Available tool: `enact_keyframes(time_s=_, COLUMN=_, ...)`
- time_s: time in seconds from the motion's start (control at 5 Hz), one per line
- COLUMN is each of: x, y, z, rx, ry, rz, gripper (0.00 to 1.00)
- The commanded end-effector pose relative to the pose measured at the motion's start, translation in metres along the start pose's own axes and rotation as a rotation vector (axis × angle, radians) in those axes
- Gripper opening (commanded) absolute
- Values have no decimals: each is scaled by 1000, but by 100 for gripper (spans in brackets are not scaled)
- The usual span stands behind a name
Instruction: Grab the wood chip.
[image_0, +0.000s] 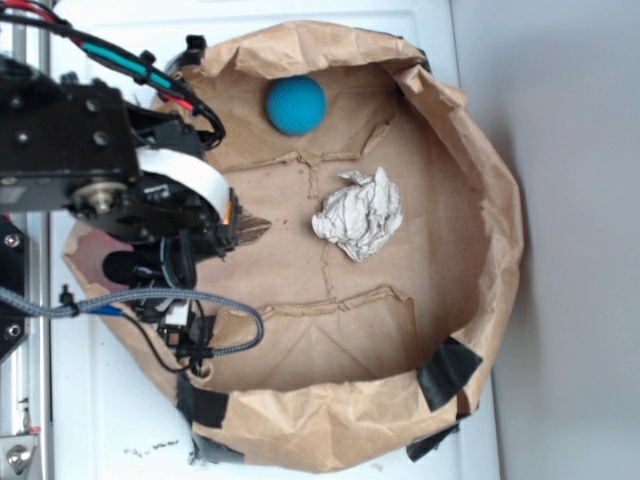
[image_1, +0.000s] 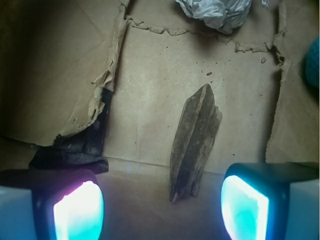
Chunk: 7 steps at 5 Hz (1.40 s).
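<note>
Hovering low over the brown paper lining, the end effector (image_1: 161, 205) has its two pads spread wide apart — nothing held between them. In the wrist view the glowing pads (image_1: 77, 212) sit at the bottom corners of the frame.

Wood chip (image_1: 195, 140) — lies flat on the paper, its near pointed end reaching down into the gap between the pads, slightly right of centre. Its long axis runs away from the end effector, tilted a little to the right. Not touching either pad.

Handling, as a judgement: looks thin, stiff and light, with rough streaked grain that should give the pads grip. A sliver this flat leaves little height to catch, and thin edges may splinter. Best hold seems across the narrow width at the thicker middle, which means closing on the long flanks rather than the points.

Beyond the chip: torn paper seams, a dark patch of tape (image_1: 75, 150) to the left. Farther still, the crumpled paper wad (image_1: 215, 12) at the top edge, well apart from the chip.

Exterior view — chip's tip (image_0: 252, 229) pokes out beside the arm, inside the paper bag (image_0: 480, 330). Blue ball (image_0: 296, 105) sits farthest, near the bag's wall.
</note>
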<state>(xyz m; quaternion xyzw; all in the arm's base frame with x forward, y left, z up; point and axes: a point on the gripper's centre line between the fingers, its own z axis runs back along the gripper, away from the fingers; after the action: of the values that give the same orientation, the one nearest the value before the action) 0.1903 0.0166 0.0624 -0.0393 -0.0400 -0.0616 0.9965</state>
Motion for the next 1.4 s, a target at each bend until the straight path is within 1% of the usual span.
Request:
enact_keyframes(time_s=0.0, x=-2, y=-5, z=-17, rx=1, ry=-24, rz=-18, gripper=100)
enact_keyframes(time_s=0.2, x=35, y=7, z=-38, rx=35, ry=-6, rz=-55, gripper=100)
enact_keyframes(time_s=0.4, x=36, y=6, z=-54, rx=101, ry=-3, rz=-76, gripper=100)
enact_keyframes(time_s=0.6, x=38, y=7, z=-51, rx=90, ry=-18, rz=-84, gripper=0)
enact_keyframes(time_s=0.8, x=38, y=5, z=-51, rx=84, ry=-44, rz=-97, gripper=0)
enact_keyframes(time_s=1.2, x=40, y=5, z=-52, rx=80, ry=-66, rz=-97, gripper=0)
